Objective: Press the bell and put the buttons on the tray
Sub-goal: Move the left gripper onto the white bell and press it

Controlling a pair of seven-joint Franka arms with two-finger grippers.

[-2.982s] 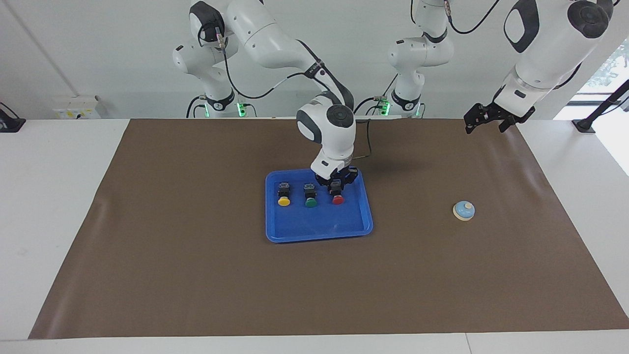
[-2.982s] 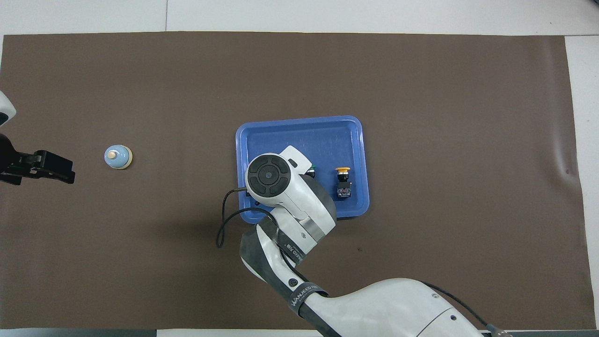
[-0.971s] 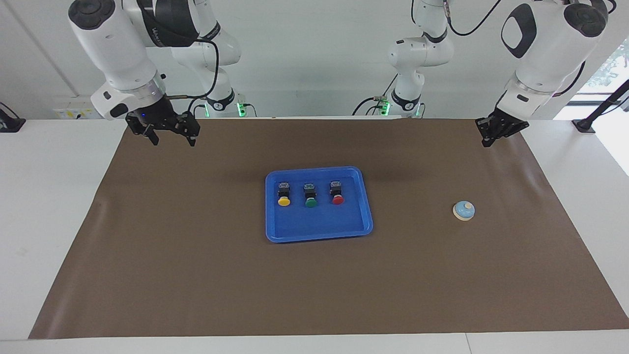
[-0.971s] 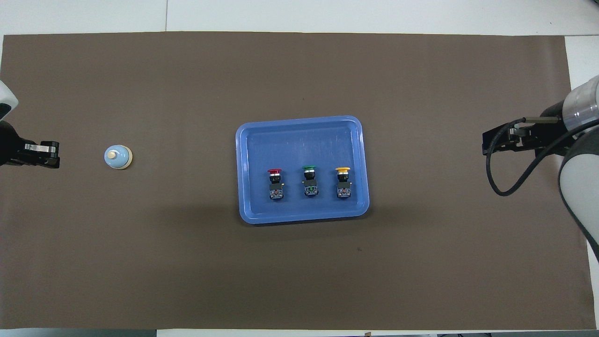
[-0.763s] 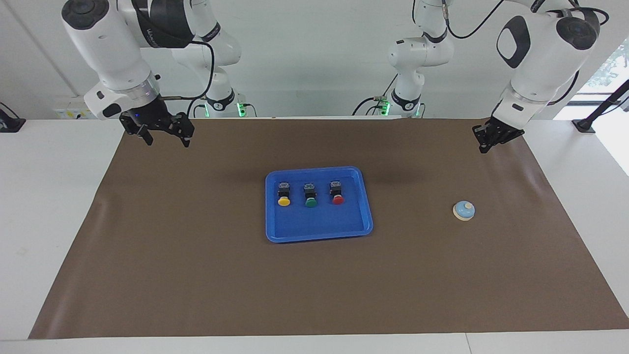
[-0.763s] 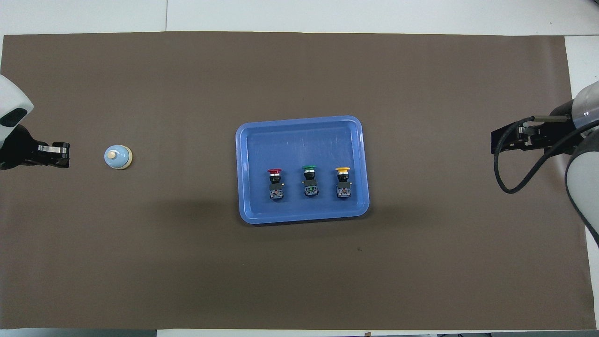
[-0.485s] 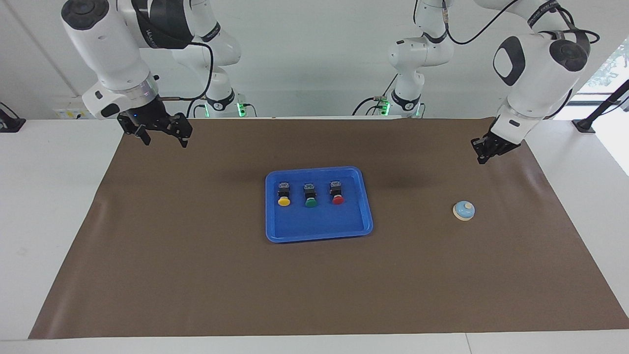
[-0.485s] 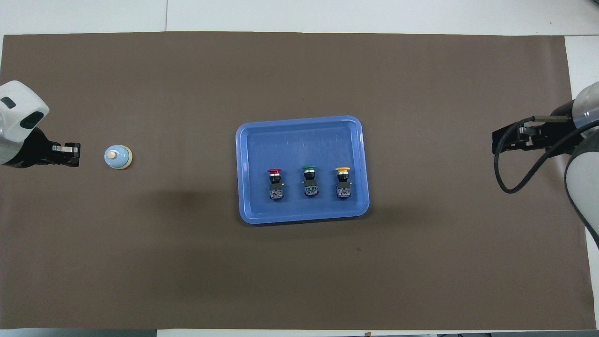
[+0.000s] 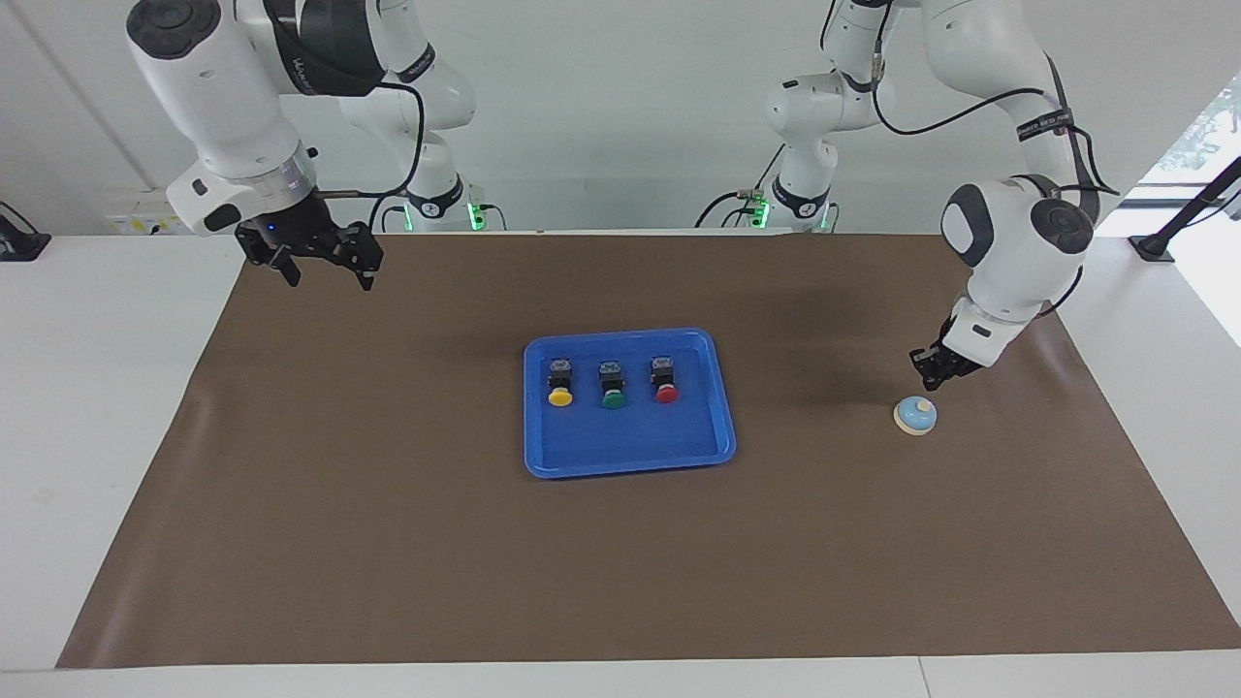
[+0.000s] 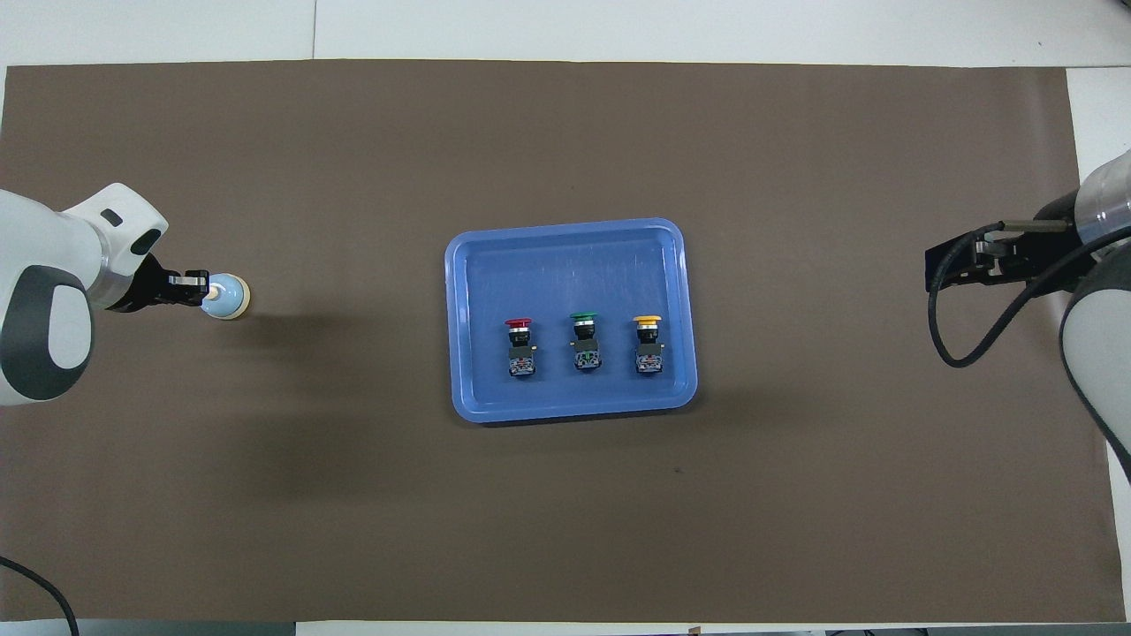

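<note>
On a brown mat (image 9: 388,543), the blue tray (image 9: 721,427) holds three buttons (image 9: 613,382) — done. Toward the left arm's end sits the bell (image 9: 914,416); the left gripper (image 9: 928,374), fingertips pressed together, hovers just above it and should descend squarely onto the knob. Contact is hard to judge. The right gripper (image 9: 325,264) waits, jaws spread.
</note>
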